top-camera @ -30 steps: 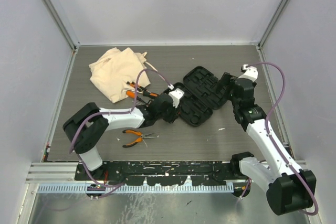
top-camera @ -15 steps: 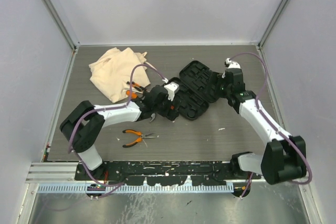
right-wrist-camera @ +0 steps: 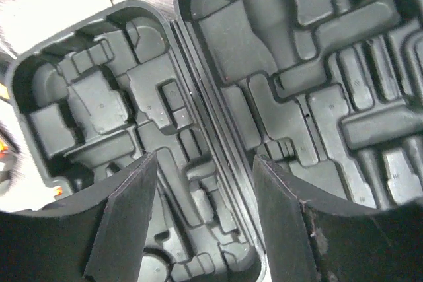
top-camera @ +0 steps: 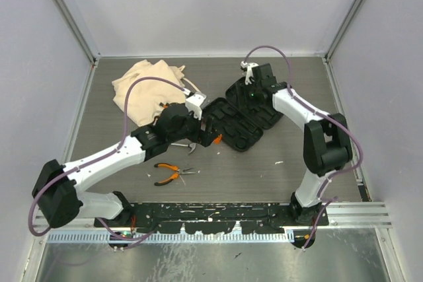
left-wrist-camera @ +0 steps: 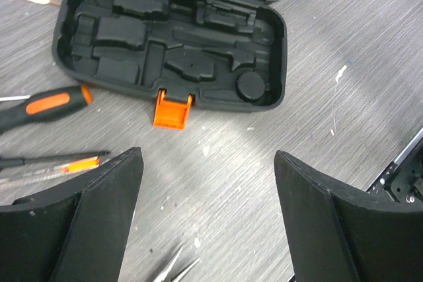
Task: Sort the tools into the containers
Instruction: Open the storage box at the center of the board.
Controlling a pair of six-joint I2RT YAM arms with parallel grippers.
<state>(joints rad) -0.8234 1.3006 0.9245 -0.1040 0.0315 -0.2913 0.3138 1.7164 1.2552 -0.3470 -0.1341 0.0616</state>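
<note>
Case (top-camera: 241, 120) lies open and empty, screwdrivers (left-wrist-camera: 46, 107) and pliers (top-camera: 170, 174) unsorted on the worktop (top-camera: 264, 176); left end effector (left-wrist-camera: 208, 183) and right end effector (right-wrist-camera: 205, 163) hover released, holding nothing.

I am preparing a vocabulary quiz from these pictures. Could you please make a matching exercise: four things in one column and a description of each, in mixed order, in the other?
Things
1. tool case
2. cloth bag
3. pliers
4. latch

Descriptions
A. orange, on the edge of the case
B. beige, crumpled, at the far left of the table
C. black, lying open
D. orange-and-black handles, lying nearest the front of the table

Pairs: 1-C, 2-B, 3-D, 4-A
</note>
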